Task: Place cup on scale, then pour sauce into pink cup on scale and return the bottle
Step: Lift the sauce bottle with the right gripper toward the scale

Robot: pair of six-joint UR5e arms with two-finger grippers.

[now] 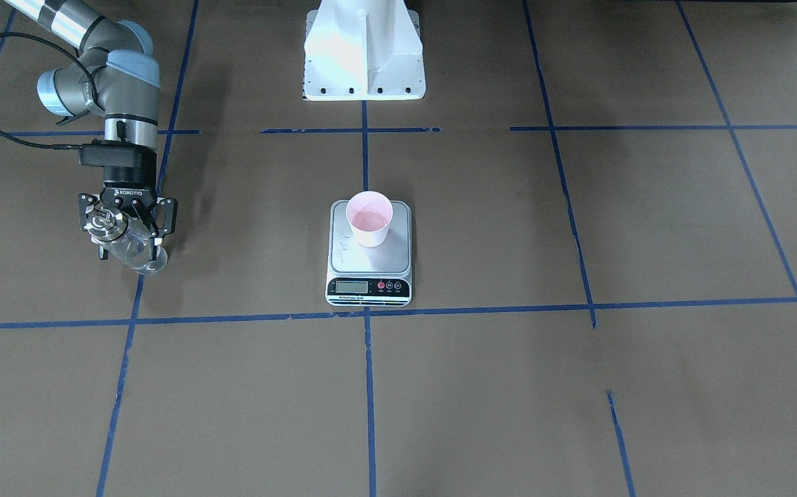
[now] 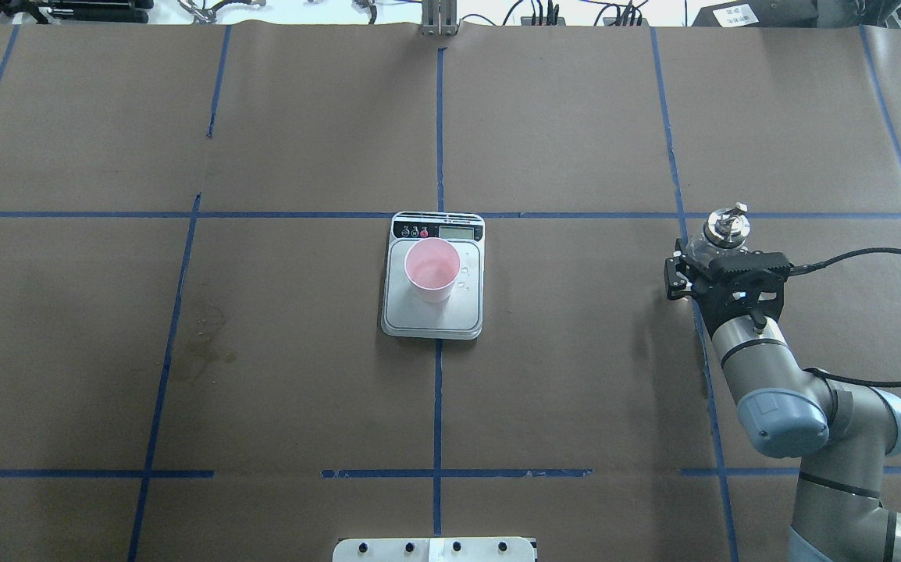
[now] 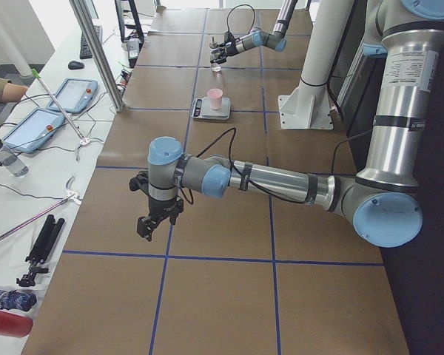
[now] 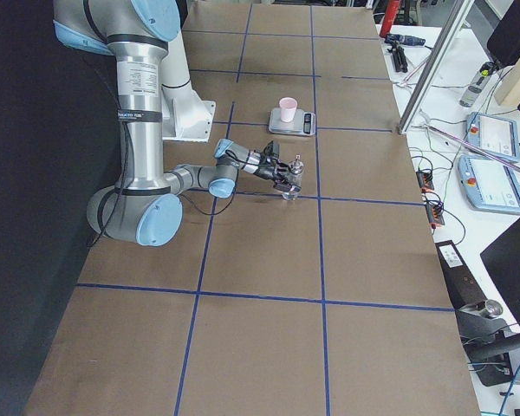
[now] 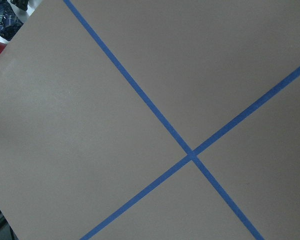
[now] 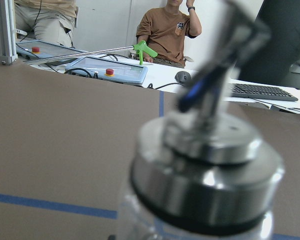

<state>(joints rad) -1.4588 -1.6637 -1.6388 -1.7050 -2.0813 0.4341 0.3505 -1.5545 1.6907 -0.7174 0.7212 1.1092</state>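
The pink cup (image 1: pixel 369 218) stands upright on the scale (image 1: pixel 369 266), on the platform half farthest from the display; it also shows in the overhead view (image 2: pixel 432 269) on the scale (image 2: pixel 432 320). My right gripper (image 1: pixel 126 228) is closing on the clear glass bottle (image 1: pixel 135 250), far off to the robot's right of the scale. The bottle is upright, with its base at or just above the table. Its metal collar and spout (image 6: pixel 205 170) fill the right wrist view. My left gripper (image 3: pixel 149 225) hangs over bare table, seen only from the side, and is open.
A few clear drops (image 2: pixel 462 282) lie on the scale platform beside the cup. A faint stain (image 2: pixel 208 343) marks the brown paper on the robot's left. The white robot base (image 1: pixel 364 52) stands behind the scale. Operators and tablets are beyond the far table edge.
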